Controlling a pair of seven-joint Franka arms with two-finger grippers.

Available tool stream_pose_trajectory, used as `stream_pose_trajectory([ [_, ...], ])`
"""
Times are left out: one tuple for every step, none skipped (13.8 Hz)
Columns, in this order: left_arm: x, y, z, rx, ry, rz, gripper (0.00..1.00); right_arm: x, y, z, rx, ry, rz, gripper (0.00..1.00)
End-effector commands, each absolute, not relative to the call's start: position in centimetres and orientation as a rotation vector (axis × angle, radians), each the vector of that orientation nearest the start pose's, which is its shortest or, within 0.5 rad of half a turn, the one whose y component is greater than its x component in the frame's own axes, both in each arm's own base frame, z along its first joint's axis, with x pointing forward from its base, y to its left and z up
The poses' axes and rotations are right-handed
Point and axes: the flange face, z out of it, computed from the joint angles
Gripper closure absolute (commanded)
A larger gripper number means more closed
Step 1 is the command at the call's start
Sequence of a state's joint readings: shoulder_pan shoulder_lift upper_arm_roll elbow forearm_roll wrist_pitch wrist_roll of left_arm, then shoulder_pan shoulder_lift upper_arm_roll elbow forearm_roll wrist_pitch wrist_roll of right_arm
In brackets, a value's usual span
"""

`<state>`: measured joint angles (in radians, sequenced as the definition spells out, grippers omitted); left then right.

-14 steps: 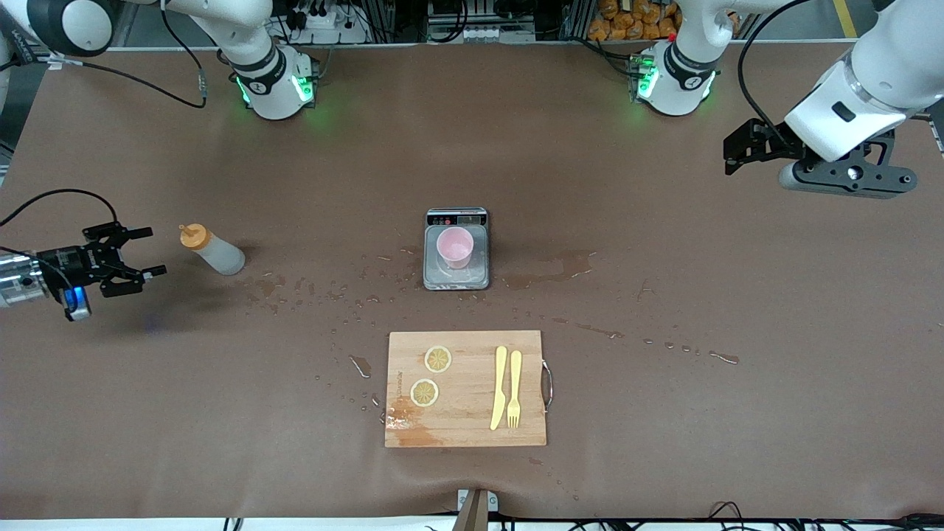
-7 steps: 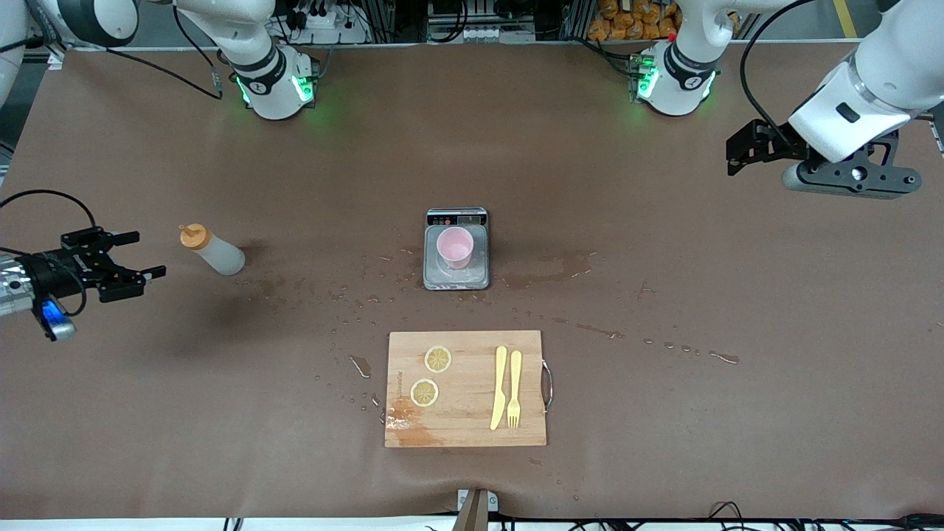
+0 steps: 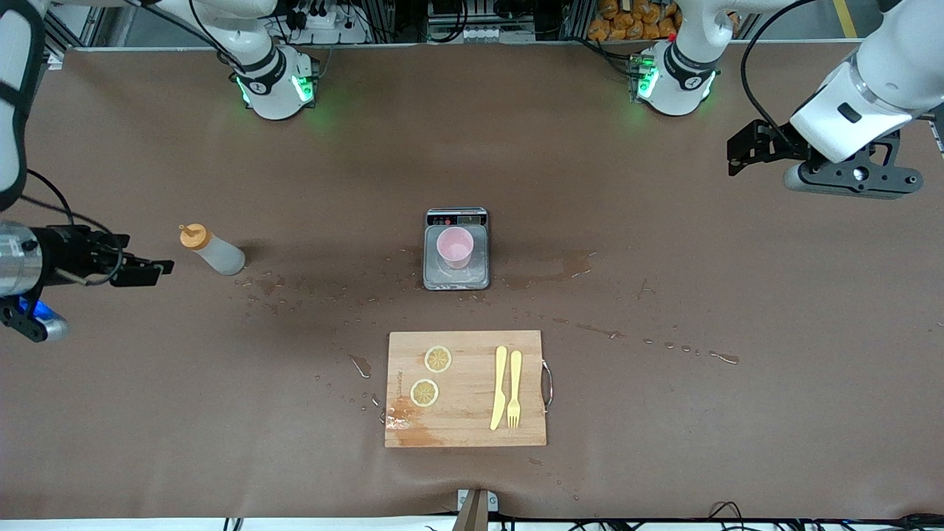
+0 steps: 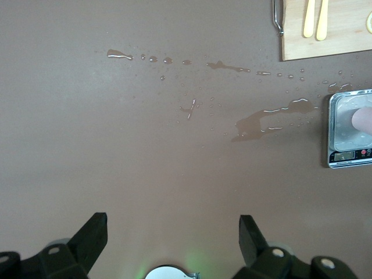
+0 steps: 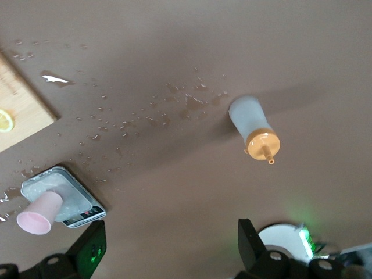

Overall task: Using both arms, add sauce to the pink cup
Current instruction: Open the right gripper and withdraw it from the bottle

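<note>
The sauce bottle (image 3: 214, 251), translucent with an orange cap, appears to stand upright on the brown table toward the right arm's end; it also shows in the right wrist view (image 5: 250, 123). The pink cup (image 3: 455, 247) stands on the grey scale (image 3: 476, 274) at mid-table, and shows in the right wrist view (image 5: 39, 213) and at the edge of the left wrist view (image 4: 364, 120). My right gripper (image 3: 147, 258) is open and empty, raised well above the height of the bottle's cap, apart from it. My left gripper (image 3: 737, 151) is open and empty, raised over bare table at the left arm's end.
A wooden cutting board (image 3: 466, 424) with two lemon slices (image 3: 438, 359), a yellow knife (image 3: 499, 387) and a fork (image 3: 515, 389) lies nearer the front camera than the scale. Spilled liquid (image 3: 549, 267) and droplets spread round the scale and toward the bottle.
My right gripper has rolled about its wrist and its arm has swung, the fingers rising and shifting sideways. The left arm has barely moved. Bottle and cup are unmoved.
</note>
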<state>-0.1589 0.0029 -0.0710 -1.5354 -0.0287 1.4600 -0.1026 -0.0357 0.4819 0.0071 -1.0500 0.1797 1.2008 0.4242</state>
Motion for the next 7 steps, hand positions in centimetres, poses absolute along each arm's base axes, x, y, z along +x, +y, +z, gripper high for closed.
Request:
stream_pose_trajectory([
  [52.8, -12.6, 63.5, -3.169, 0.173, 0.116, 0.00, 62.9, 0.8, 59.2, -2.992, 0.447, 0.352, 0.00],
  [52.7, -12.6, 63.5, -3.169, 0.173, 0.113, 0.00, 62.5, 1.1, 60.2, -3.000, 0.391, 0.291, 0.00],
  [52.8, -12.5, 63.5, -3.169, 0.171, 0.115, 0.00, 62.0, 1.0, 61.1, -3.016, 0.305, 0.236, 0.00],
  [52.7, -12.5, 63.6, -3.167, 0.171, 0.113, 0.00, 61.7, 0.7, 62.1, -3.050, 0.233, 0.168, 0.00],
  [52.7, -12.4, 63.6, -3.164, 0.170, 0.114, 0.00, 61.4, 0.5, 62.6, -3.073, 0.205, 0.137, 0.00],
  [52.7, -12.4, 63.6, -3.161, 0.170, 0.113, 0.00, 61.0, 0.2, 63.1, -3.072, 0.209, 0.094, 0.00],
  [52.7, -12.4, 63.6, -3.159, 0.169, 0.115, 0.00, 60.3, 0.1, 63.4, -3.074, 0.210, 0.051, 0.00],
])
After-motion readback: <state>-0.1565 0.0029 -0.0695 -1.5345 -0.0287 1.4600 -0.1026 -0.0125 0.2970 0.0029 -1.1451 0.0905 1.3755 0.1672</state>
